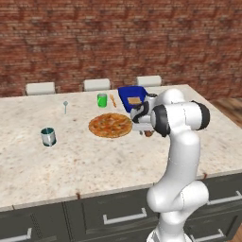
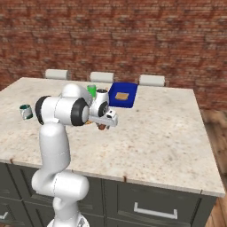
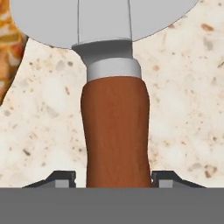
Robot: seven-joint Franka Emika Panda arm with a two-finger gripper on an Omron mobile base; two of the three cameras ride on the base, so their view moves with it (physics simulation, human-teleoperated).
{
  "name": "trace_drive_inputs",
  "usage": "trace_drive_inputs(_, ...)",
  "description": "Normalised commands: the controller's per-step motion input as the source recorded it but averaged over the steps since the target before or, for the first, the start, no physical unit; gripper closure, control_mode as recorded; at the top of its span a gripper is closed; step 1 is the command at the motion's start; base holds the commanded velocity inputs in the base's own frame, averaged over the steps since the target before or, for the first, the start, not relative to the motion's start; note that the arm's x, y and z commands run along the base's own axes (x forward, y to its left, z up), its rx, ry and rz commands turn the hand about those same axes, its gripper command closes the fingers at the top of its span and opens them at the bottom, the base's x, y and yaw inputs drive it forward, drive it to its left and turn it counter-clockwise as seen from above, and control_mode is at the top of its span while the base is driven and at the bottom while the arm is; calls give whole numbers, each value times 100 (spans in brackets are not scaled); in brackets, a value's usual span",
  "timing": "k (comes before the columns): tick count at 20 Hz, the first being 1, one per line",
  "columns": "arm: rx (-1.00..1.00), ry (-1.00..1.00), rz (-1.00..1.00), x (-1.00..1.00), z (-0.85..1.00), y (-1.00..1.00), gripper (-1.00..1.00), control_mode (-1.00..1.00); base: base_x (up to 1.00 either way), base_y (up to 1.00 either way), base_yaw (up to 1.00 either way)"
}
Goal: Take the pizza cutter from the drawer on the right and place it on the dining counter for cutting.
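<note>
Red brick wall across far side. Three pale stool seats w/ backs to it. Wood plank floor at right. Even, flat light.

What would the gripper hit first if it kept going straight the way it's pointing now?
The pizza cutter: its brown handle lies right between the fingertips of the gripper, with the dining counter right behind it. Whether the fingers touch the handle is unclear.
</note>
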Motion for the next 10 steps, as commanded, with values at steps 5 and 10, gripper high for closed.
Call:
trace_drive_inputs(5,0,0,0,0,0,0,-100,-100,0,0,0)
trace_drive_inputs(10,0,-2,3,-23,14,0,-100,-100,0,0,0)
